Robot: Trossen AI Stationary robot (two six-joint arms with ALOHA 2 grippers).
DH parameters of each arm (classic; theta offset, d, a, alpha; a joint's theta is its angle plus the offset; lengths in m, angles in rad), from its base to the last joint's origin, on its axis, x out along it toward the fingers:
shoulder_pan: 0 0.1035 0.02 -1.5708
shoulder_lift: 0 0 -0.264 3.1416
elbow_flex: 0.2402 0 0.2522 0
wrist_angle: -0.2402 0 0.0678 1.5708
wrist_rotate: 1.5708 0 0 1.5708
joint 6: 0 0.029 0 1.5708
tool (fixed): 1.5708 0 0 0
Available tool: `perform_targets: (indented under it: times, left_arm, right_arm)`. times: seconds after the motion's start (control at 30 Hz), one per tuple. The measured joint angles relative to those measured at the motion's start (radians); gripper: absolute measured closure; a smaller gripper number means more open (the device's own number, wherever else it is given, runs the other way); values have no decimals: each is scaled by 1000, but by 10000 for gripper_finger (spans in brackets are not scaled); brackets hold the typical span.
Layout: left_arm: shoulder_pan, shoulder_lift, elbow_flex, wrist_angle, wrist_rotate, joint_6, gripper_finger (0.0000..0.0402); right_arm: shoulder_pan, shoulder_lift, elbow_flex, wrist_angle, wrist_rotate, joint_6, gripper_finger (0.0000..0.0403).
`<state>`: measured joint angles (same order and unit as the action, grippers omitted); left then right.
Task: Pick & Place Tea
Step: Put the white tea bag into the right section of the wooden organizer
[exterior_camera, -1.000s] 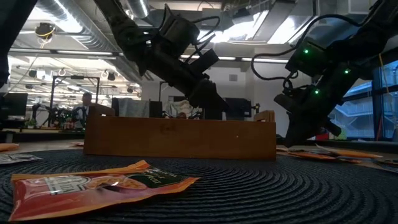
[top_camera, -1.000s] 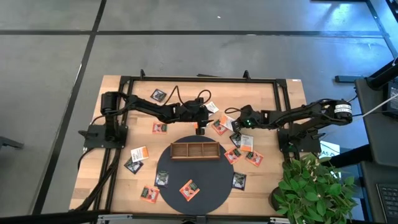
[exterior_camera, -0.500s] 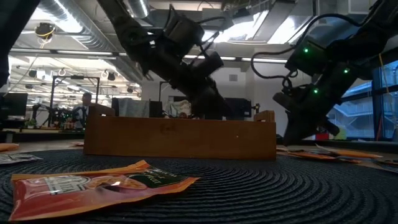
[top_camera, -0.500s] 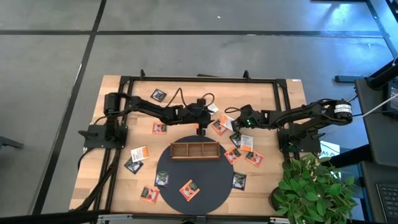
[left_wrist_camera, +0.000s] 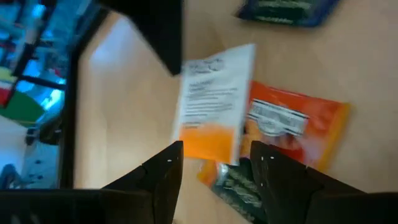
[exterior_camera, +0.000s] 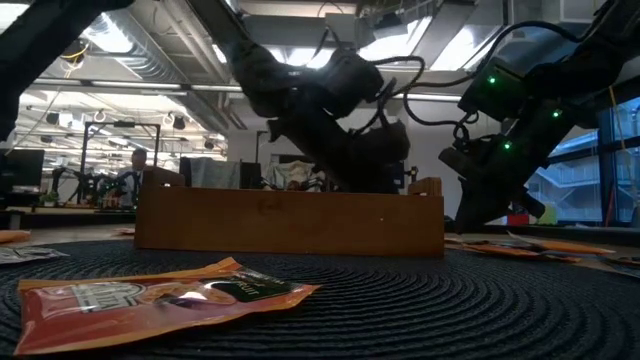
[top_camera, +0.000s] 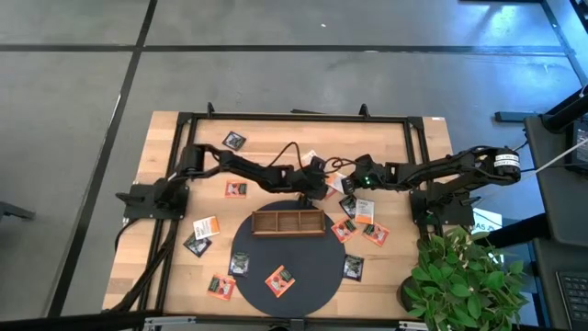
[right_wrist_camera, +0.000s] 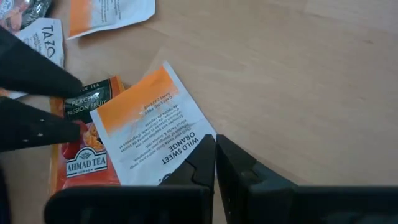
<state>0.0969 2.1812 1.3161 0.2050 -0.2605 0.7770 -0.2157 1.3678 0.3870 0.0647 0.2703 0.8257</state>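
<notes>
White-and-orange sachet (left_wrist_camera: 214, 106) ahead of left end effector (left_wrist_camera: 214, 171) blurred, print unreadable, orange-red sachet (left_wrist_camera: 292, 124) beside it partly covered, tray (exterior_camera: 290, 222) interior hidden in low view, sachet (right_wrist_camera: 152, 127) under right end effector (right_wrist_camera: 214, 163) partly covered.

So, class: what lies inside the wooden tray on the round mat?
From above, the wooden tray shows three compartments with no tea in them. In the low view its front wall hides the inside, so that view settles nothing.

Overhead camera looks straight down; low camera shares its wooden tray (top_camera: 288, 222) edge-on.
</notes>
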Motion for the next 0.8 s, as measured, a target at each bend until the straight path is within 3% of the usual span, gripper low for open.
perform_targets:
  times: [0.5, 0.8]
  left_arm:
    - [11, 27, 16, 11, 27, -1, 221]
    - [10, 29, 15, 11, 29, -5, 234]
  right_arm:
    - [4, 9, 0, 43, -10, -23, 386]
    - [4, 165, 5, 204, -77, -23, 386]
